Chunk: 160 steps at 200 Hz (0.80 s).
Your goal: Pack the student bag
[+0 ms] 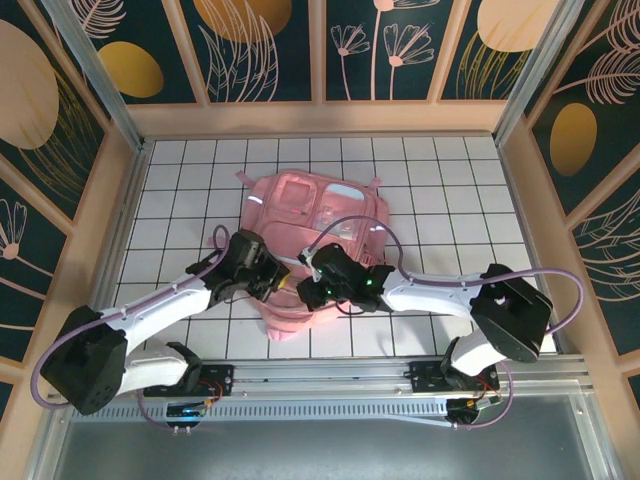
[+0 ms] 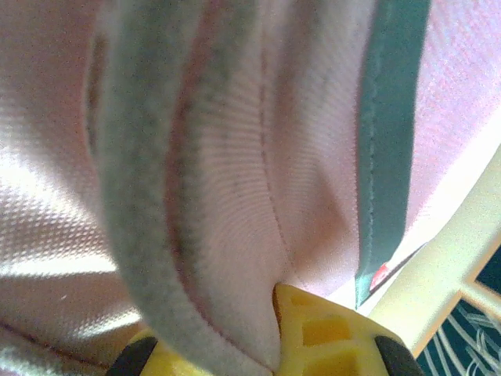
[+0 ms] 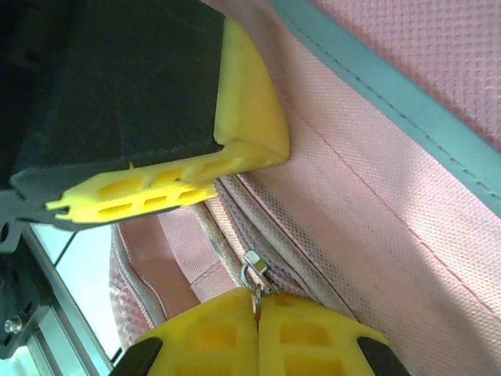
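The student bag (image 1: 312,205), a soft pink backpack, lies flat in the middle of the table. Both grippers meet at its near end. My left gripper (image 1: 272,281) is shut on a fold of the bag's pink fabric (image 2: 235,196) and its grey zip edge (image 2: 137,196), which sit pinched between the yellow fingers (image 2: 329,333). My right gripper (image 3: 257,313) is shut on the metal zip pull (image 3: 254,270) of the bag's zip. The left gripper's yellow finger (image 3: 246,117) shows just above the zip, close to it. A teal strip (image 3: 391,102) runs along the bag.
The table (image 1: 450,190) is white with a black grid, walled by peach-framed panels (image 1: 320,115) at the back and sides. A metal rail (image 1: 330,375) with the arm bases runs along the near edge. Bare tiles lie left and right of the bag.
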Each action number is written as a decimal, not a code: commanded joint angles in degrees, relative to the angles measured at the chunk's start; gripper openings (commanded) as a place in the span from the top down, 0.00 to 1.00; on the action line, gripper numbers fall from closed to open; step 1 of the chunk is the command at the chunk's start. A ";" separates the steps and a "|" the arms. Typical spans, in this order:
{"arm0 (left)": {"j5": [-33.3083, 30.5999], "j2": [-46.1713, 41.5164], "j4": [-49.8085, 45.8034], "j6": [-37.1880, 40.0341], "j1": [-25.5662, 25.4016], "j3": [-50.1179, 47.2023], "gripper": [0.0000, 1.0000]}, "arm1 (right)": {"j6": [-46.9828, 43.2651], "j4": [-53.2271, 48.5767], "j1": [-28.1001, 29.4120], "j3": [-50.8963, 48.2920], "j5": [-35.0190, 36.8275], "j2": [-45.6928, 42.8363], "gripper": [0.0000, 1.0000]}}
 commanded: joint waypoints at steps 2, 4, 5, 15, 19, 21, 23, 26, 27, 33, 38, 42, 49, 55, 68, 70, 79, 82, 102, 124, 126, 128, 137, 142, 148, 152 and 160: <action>-3.89 2.20 -9.07 17.02 5.88 0.60 1.00 | -1.46 -6.49 -0.14 -2.88 0.52 -2.86 1.00; -4.09 2.47 -9.58 17.83 6.07 1.00 1.00 | -1.42 -6.57 -0.15 -2.91 0.60 -2.81 1.00; -4.18 2.60 -9.87 18.23 6.11 1.17 1.00 | -1.40 -6.62 -0.15 -2.91 0.63 -2.80 1.00; -4.97 4.18 -13.23 21.38 6.87 3.34 1.00 | -1.30 -6.87 -0.15 -2.92 0.76 -2.70 1.00; -5.49 4.86 -14.60 22.27 7.15 4.29 1.00 | -1.30 -7.00 -0.15 -2.91 0.74 -2.71 1.00; -5.76 5.07 -15.12 22.59 7.20 4.64 1.00 | -1.29 -7.01 -0.15 -2.91 0.63 -2.70 1.00; -5.96 5.40 -15.58 22.98 7.27 5.02 1.00 | -1.25 -6.94 -0.15 -2.91 0.58 -2.70 1.00; -6.12 5.75 -16.18 23.55 7.34 5.58 1.00 | -1.28 -6.91 -0.15 -2.99 0.53 -2.76 1.00; -6.16 5.87 -16.34 23.72 7.36 5.70 1.00 | -1.29 -6.83 -0.15 -2.95 0.55 -2.73 1.00; -6.20 6.49 -16.69 24.89 7.49 6.49 1.00 | -1.35 -6.68 -0.15 -3.13 0.48 -2.72 1.00; -6.42 6.86 -17.22 25.43 7.71 7.12 1.00 | -1.31 -6.75 -0.15 -3.15 0.67 -2.72 1.00; -6.66 7.15 -17.65 25.67 7.96 7.52 1.00 | -1.29 -6.86 -0.15 -3.22 0.91 -2.81 1.00; -6.73 7.38 -18.15 26.23 8.45 8.11 1.00 | -0.99 -6.98 -0.12 -3.48 1.24 -2.91 1.00; -6.73 7.50 -18.51 26.59 8.90 8.51 1.00 | -0.69 -6.94 -0.08 -3.76 1.42 -3.14 1.00; -6.69 7.25 -18.78 27.46 9.93 8.94 1.00 | -0.24 -6.36 -0.11 -4.61 1.10 -3.78 1.00; -6.72 7.23 -18.80 27.60 10.18 8.97 1.00 | -0.19 -6.32 -0.16 -4.70 1.03 -3.94 1.00; -7.16 6.96 -19.18 28.12 11.04 9.16 1.00 | -0.16 -6.46 -0.09 -5.08 1.47 -4.27 1.00; -7.09 6.90 -19.19 28.46 11.38 9.21 1.00 | -0.15 -6.63 -0.07 -5.17 1.78 -4.40 1.00; -6.80 6.69 -21.10 30.97 14.06 10.40 1.00 | 0.27 -7.17 -0.14 -5.85 2.60 -5.47 1.00; -7.35 6.46 -21.11 32.45 14.80 11.19 1.00 | -0.21 -6.74 -0.15 -6.19 2.30 -6.00 1.00; -7.28 6.57 -21.05 32.54 14.89 11.31 1.00 | -0.23 -6.70 -0.10 -6.17 2.39 -5.92 1.00; -7.20 6.61 -20.97 32.72 14.89 11.34 1.00 | -0.23 -6.80 -0.09 -6.08 2.47 -5.88 1.00; -6.47 7.27 -20.73 33.55 15.09 11.69 1.00 | -0.24 -6.76 -0.15 -5.78 2.57 -5.54 1.00; -6.15 7.62 -20.71 34.17 15.27 11.97 1.00 | -0.23 -6.74 -0.10 -5.53 2.23 -5.39 1.00; -6.12 8.26 -20.86 34.91 15.35 12.31 1.00 | -0.23 -6.39 -0.15 -5.35 1.75 -5.01 1.00; -6.12 8.58 -20.88 35.41 15.41 12.47 1.00 | -0.31 -6.25 -0.10 -5.09 1.29 -4.78 1.00; -5.85 9.37 -20.71 35.89 15.42 12.68 1.00 | -0.49 -5.96 -0.01 -4.74 0.77 -4.30 1.00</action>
